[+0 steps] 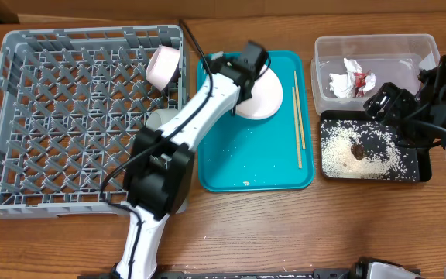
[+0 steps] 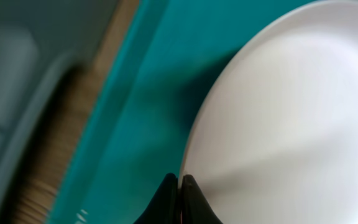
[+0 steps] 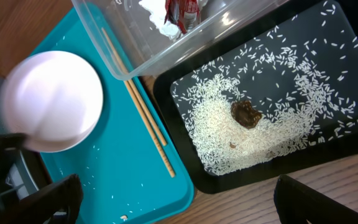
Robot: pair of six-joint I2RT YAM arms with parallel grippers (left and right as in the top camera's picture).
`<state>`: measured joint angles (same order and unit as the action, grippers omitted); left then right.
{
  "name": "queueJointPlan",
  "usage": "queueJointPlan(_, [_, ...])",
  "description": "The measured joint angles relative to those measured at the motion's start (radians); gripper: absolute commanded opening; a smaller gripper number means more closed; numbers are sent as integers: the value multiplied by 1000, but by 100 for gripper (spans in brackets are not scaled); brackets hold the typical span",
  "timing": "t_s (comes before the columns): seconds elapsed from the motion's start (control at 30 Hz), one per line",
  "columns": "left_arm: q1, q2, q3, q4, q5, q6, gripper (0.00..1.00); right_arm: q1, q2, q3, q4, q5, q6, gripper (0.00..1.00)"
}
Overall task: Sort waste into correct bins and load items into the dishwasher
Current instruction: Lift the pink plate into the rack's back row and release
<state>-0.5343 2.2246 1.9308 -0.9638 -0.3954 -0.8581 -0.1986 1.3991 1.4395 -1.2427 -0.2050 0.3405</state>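
Note:
My left gripper [image 1: 246,76] is shut on the rim of a round white-pink plate [image 1: 260,97] over the teal tray [image 1: 231,167]. The left wrist view shows the fingers [image 2: 180,182] pinched on the plate's edge [image 2: 278,112]. A cup lies on its side in the grey dish rack [image 1: 60,101]. Two chopsticks [image 1: 298,116] lie on the tray's right side. The clear tub [image 1: 409,48] holds the red-and-white wrapper [image 1: 355,80]. The black tray [image 1: 413,167] holds rice and the brown lump [image 1: 358,151]. My right gripper [image 1: 389,105] is open and empty above the black tray. The cup shows in the overhead view.
A pale round bowl [image 1: 157,120] sits by the rack's right wall, partly hidden under my left arm. Loose rice grains [image 1: 227,147] dot the teal tray. In the right wrist view the plate [image 3: 51,99], chopsticks [image 3: 145,118] and lump [image 3: 246,114] show below the open fingers [image 3: 179,202].

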Motion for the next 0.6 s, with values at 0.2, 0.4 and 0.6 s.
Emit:
queueJointPlan(0.2, [6, -218, 88, -97, -255, 384, 4, 0, 0, 0, 0, 0, 0, 100])
queueJointPlan(0.4, [53, -358, 113, -160, -609, 576, 4, 0, 0, 0, 0, 0, 0, 100])
queueJointPlan(0.6, [182, -344, 110, -137, -762, 658, 4, 0, 0, 0, 0, 0, 0, 100])
